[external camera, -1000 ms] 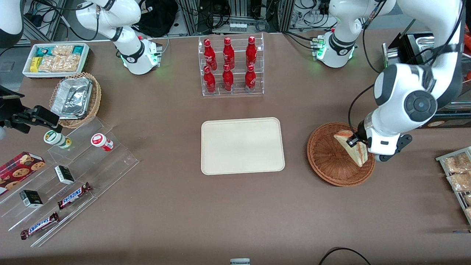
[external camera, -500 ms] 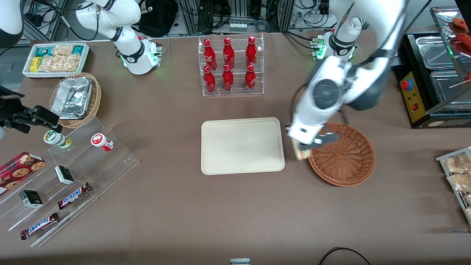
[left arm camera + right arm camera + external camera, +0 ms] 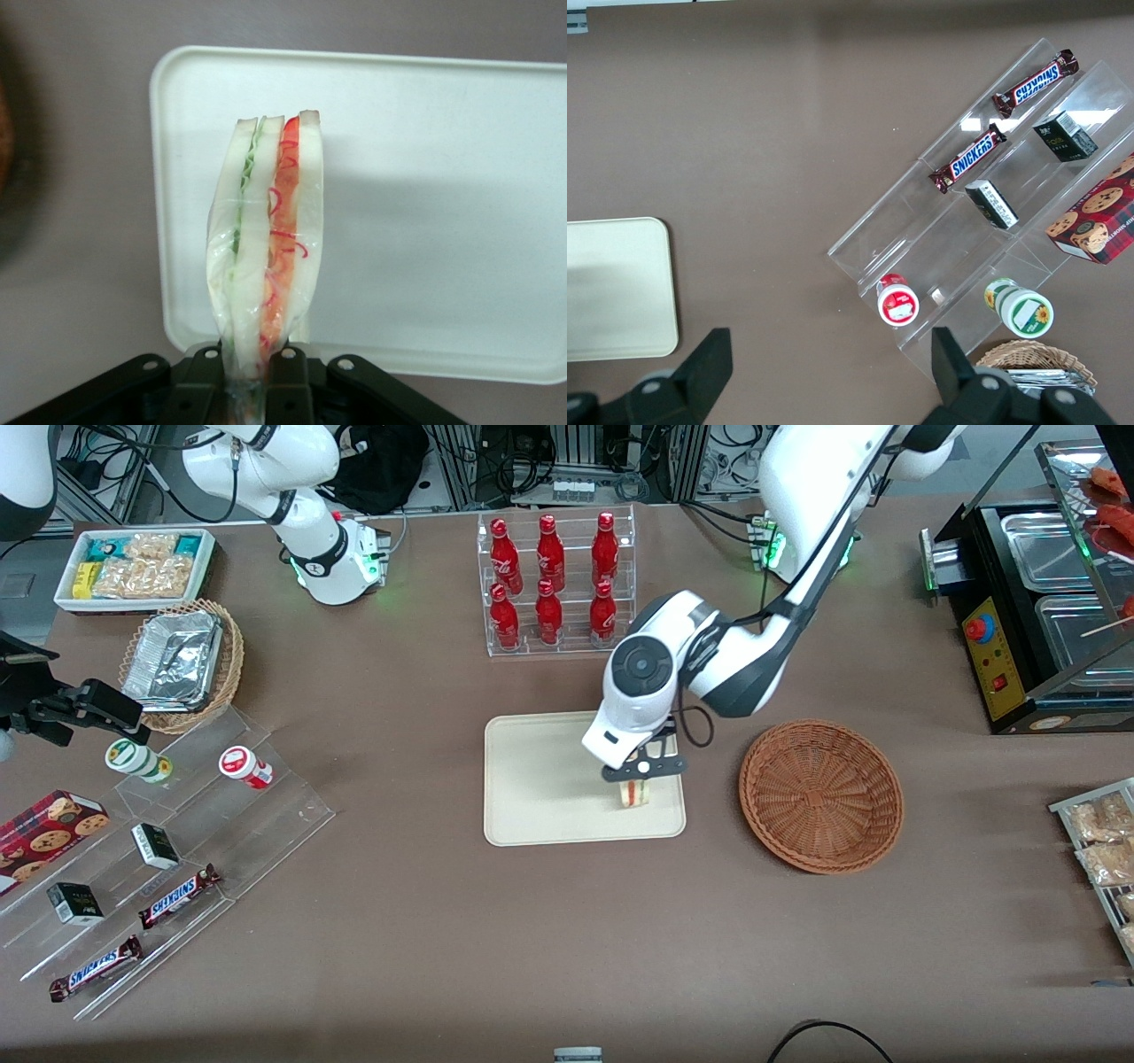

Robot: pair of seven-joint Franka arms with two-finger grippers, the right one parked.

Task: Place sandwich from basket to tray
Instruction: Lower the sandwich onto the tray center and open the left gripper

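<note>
My left gripper (image 3: 640, 772) is shut on the sandwich (image 3: 634, 794), a wrapped wedge of white bread with red and green filling. It holds the wedge over the part of the cream tray (image 3: 540, 779) nearest the basket. In the left wrist view the sandwich (image 3: 266, 239) stands edge-on out of the gripper (image 3: 251, 363), with the tray (image 3: 443, 204) underneath it. I cannot tell whether the wedge touches the tray. The reddish-brown wicker basket (image 3: 821, 795) sits beside the tray toward the working arm's end, with nothing in it. A corner of the tray (image 3: 616, 288) shows in the right wrist view.
A clear rack of red bottles (image 3: 558, 584) stands farther from the front camera than the tray. Toward the parked arm's end are an acrylic stepped shelf with snacks (image 3: 159, 841), a tan basket with foil containers (image 3: 182, 664) and a white bin (image 3: 133, 567). A black appliance (image 3: 1045, 602) stands at the working arm's end.
The gripper has lifted the sandwich out of the basket and carried it across to above the tray. The basket is left with nothing in it.
</note>
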